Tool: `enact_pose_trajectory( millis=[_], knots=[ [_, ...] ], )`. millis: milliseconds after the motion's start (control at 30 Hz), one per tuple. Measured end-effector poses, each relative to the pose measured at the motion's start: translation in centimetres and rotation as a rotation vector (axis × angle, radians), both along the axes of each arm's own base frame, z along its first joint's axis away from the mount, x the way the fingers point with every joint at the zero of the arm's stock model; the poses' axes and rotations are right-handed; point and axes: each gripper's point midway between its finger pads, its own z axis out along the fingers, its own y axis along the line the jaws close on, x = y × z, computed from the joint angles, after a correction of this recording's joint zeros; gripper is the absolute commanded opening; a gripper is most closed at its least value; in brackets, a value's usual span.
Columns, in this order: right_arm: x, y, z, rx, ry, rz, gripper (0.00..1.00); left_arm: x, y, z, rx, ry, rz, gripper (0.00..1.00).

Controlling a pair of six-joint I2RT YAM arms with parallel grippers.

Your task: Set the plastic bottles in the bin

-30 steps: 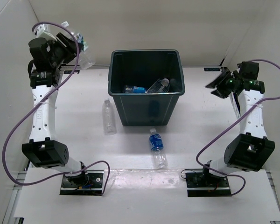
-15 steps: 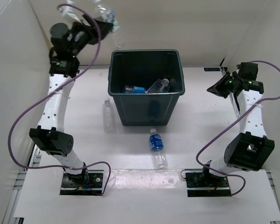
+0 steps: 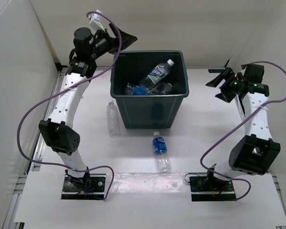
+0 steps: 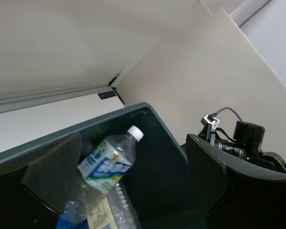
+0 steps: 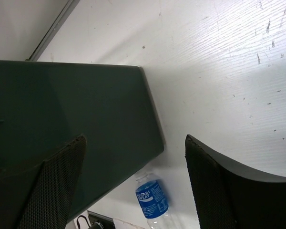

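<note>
Swung over the bin, left gripper, jaws apart, has dropped a green-labelled bottle inside; clear bottle and blue-labelled bottle remain outside.

- Blue-label bottle, lying on table beside bin: white lettering on label reading "POCARI SWEAT".
- White-capped bottle, tilting inside bin: white-and-green label carrying blue lettering, blurring past reading.
- Yellowish-label bottle, lying under it: fine dark print showing, illegible.
- Top view: all label lettering coming out too small for reading.
</note>
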Motion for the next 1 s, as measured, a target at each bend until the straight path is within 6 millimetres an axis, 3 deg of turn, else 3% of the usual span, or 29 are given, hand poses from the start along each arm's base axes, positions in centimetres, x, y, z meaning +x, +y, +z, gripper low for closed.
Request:
enact_pose_trajectory(
  millis=[167,300,467,533,633,833,900,1000],
  knots=[
    [0.0,0.0,-0.1,0.002,0.001,0.001,0.86,0.3,3.5,0.8,0.021,-0.023,0.075,1.00],
    [0.0,0.0,-0.1,0.002,0.000,0.001,0.86,0.0,9.2,0.9,0.006,0.001,0.224,1.00],
    [0.0,0.0,-0.1,0.002,0.001,0.001,0.87,-0.4,19.3,-2.4,-0.062,0.118,0.469,1.00],
    [0.0,0.0,-0.2,0.003,0.003,0.000,0.87,-0.1,21.2,-4.7,-0.047,0.188,0.520,1.00],
    [-0.1,0.0,-0.4,0.004,0.008,-0.001,0.87,-0.1,20.8,-9.3,-0.004,0.317,0.506,1.00],
    [-0.1,0.0,-0.4,0.002,0.008,-0.002,0.90,-3.1,18.6,-23.0,0.091,0.704,0.442,1.00],
    [-0.1,0.0,-0.4,0.002,0.009,-0.003,0.90,-4.0,17.9,-26.5,0.133,0.818,0.420,1.00],
    [-0.1,0.0,-0.4,0.001,0.009,-0.003,0.90,-5.2,16.8,-29.9,0.201,0.920,0.382,1.00]
  ],
)
